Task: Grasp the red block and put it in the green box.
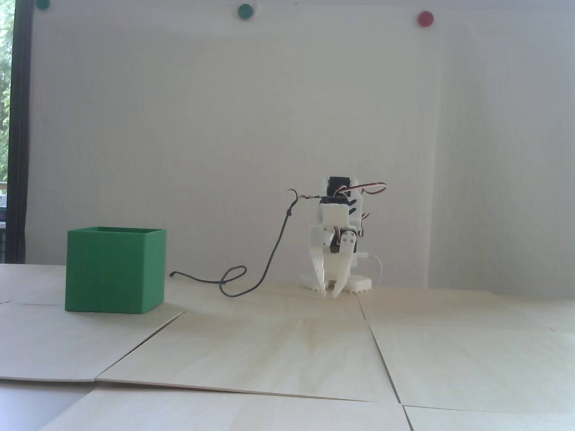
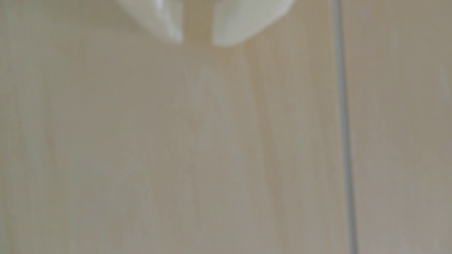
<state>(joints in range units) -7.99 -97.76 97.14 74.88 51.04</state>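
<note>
Red block was nowhere in either view. Green box (image 1: 114,271) sat at left of the fixed view on the tabletop (image 1: 287,350). End effector (image 1: 329,294) hung low at centre, slightly parted, holding nothing. I judged the grasp not begun; next I needed to find the block.

The pale wooden counter (image 1: 287,350), made of joined panels, carries the green box (image 1: 114,271) at left, a looping dark cable (image 1: 233,283), and the arm's white base (image 1: 359,283).
</note>
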